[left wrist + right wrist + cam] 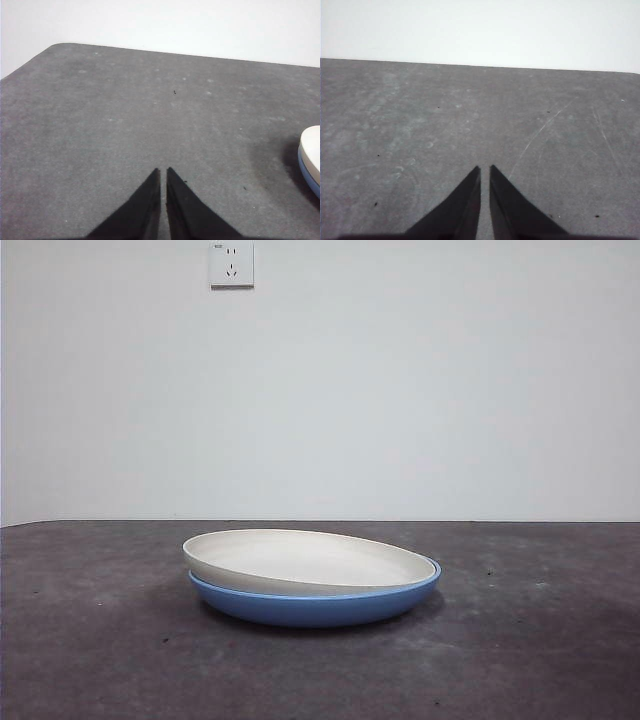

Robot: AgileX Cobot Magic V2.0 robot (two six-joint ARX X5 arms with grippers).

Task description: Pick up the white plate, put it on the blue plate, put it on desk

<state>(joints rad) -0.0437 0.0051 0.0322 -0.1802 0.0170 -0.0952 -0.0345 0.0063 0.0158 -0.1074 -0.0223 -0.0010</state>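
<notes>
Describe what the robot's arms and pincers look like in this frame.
Only the jaw tips show, in the wrist views. The left pincer and the right pincer look alike: two plain matte black jaws, each a long wedge tapering to a sharp point. No cables, markings or arm links are visible, and the front view shows no arm at all.
</notes>
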